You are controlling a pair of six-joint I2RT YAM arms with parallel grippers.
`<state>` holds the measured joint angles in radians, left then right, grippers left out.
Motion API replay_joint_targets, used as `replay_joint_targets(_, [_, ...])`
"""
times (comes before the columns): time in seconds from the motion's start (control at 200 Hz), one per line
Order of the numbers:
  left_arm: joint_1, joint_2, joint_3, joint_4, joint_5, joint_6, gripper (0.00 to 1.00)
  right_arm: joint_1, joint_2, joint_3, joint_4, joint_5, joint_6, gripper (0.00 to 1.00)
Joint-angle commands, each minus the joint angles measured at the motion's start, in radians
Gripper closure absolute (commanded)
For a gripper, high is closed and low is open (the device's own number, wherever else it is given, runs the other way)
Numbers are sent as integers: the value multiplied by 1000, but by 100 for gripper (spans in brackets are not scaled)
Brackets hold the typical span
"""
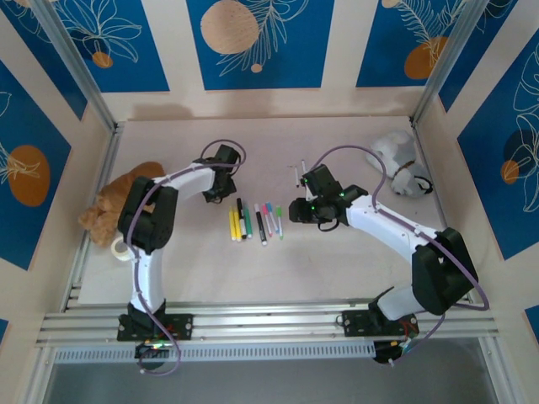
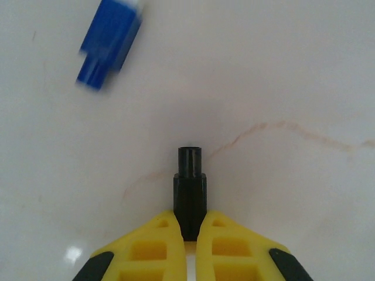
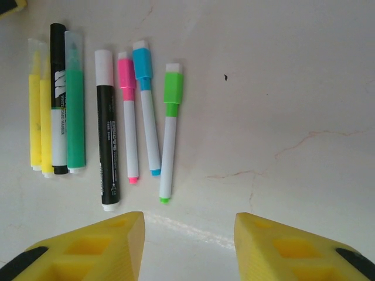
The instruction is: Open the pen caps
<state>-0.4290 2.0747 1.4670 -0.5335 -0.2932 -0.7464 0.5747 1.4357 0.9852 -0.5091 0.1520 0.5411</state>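
In the left wrist view my left gripper (image 2: 190,225) is shut on a stubby black pen cap (image 2: 190,186) that pokes out ahead of the yellow fingertips, just above the pale table. A loose blue cap (image 2: 109,44) lies blurred further ahead, to the left. From above, the left gripper (image 1: 219,192) sits just left of the row of pens (image 1: 253,222). My right gripper (image 3: 189,225) is open and holds nothing. Beyond it lie capped thin pens with a pink cap (image 3: 126,73), a blue cap (image 3: 142,61) and a green cap (image 3: 173,86). From above, the right gripper (image 1: 296,210) is right of the row.
Left of the thin pens lie two yellow highlighters (image 3: 40,117), a black-and-white marker (image 3: 58,99), a green highlighter (image 3: 75,111) and a black marker (image 3: 106,134). An orange soft toy (image 1: 114,206) and a tape roll (image 1: 121,249) sit far left, a white-grey toy (image 1: 396,160) far right.
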Motion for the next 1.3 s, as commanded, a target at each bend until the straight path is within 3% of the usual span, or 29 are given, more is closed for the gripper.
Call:
replay_joint_targets(0.0, [17, 58, 126, -83, -72, 97, 100, 1, -8, -13, 0, -29, 0, 55])
replay_joint_targets(0.225, [65, 179, 363, -224, -83, 204, 100, 5, 13, -17, -1, -25, 16, 55])
replay_joint_targets(0.751, [91, 174, 304, -181, -12, 257, 100, 63, 165, 54, -4, -17, 50, 55])
replay_joint_targets(0.996, [91, 174, 288, -188, 3, 266, 94, 69, 209, 76, -12, 12, 58, 55])
replay_joint_targets(1.111, [91, 172, 273, -185, 8, 265, 89, 78, 253, 107, -29, 36, 55, 61])
replay_joint_targets(1.296, [91, 149, 234, -151, 43, 266, 72, 101, 312, 155, -35, 47, 55, 61])
